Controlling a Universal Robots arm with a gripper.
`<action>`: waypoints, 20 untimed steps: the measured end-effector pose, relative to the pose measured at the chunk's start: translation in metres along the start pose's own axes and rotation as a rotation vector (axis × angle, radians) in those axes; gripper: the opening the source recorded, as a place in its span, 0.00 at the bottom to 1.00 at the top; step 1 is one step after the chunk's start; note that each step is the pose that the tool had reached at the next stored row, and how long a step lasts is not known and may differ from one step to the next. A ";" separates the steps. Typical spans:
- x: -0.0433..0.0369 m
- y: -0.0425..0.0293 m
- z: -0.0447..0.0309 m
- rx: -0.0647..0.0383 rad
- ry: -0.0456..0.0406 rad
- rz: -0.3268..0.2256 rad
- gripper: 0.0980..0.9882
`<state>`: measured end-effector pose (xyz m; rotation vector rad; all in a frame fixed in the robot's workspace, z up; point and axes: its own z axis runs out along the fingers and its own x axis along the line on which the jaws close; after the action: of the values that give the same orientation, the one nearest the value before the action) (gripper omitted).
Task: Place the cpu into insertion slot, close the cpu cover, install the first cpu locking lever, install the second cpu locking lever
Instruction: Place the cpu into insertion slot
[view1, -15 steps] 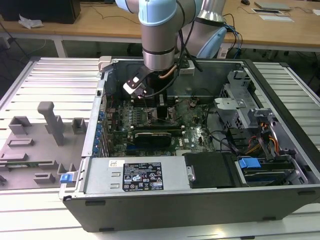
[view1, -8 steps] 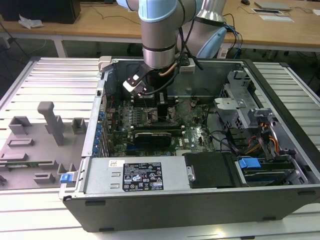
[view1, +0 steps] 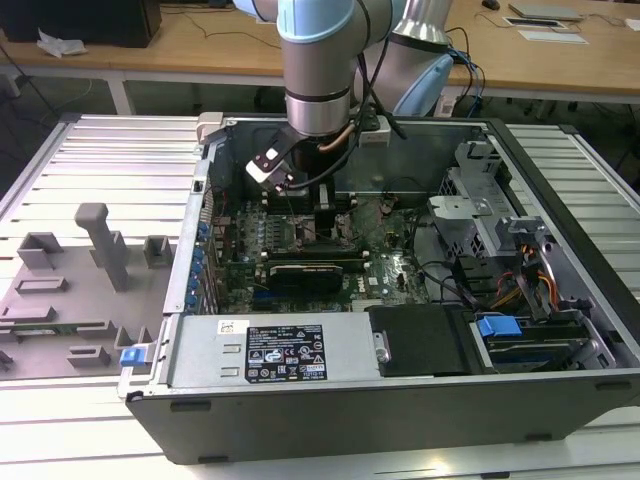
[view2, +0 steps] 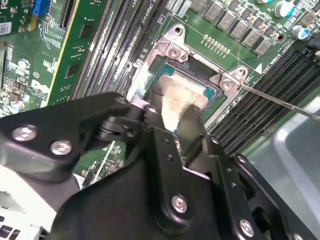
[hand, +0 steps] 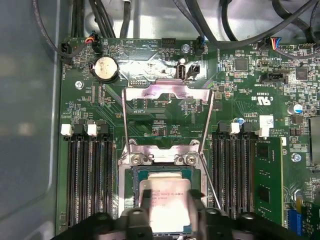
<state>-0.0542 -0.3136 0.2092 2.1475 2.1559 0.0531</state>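
In the first wrist view the silvery cpu (hand: 167, 210) sits level in the insertion slot (hand: 161, 175), whose silver rim frames it. My gripper (hand: 168, 197) is closing on the cpu, one pale finger (hand: 144, 200) on each side of it. The cpu cover (hand: 167, 93) stands swung open beyond the slot, hinged at two screws. A thin locking lever (hand: 212, 187) slants up beside the slot. In the second wrist view the black gripper (view2: 175, 107) reaches down to the slot's rim (view2: 172, 50), and a lever wire (view2: 280, 101) juts out. In the exterior view the gripper (view1: 325, 212) is low over the green board (view1: 385, 235).
Long black memory slots (hand: 90, 175) flank the socket on both sides. Cables (hand: 100, 20) run along the case wall behind the board. A grey drive cage (view1: 480, 215) and a black power unit (view1: 425, 340) stand on the exterior view's right. Grey fixtures (view1: 100, 245) lie outside the case.
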 end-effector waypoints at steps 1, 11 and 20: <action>0.0000 0.0000 -0.0002 0.000 0.0000 0.000 0.29; -0.0001 -0.0002 -0.0013 0.000 -0.0001 0.000 0.01; -0.0013 -0.0021 -0.0006 0.000 0.0137 -0.003 0.01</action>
<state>-0.0563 -0.3149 0.2096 2.1502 2.1661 0.0682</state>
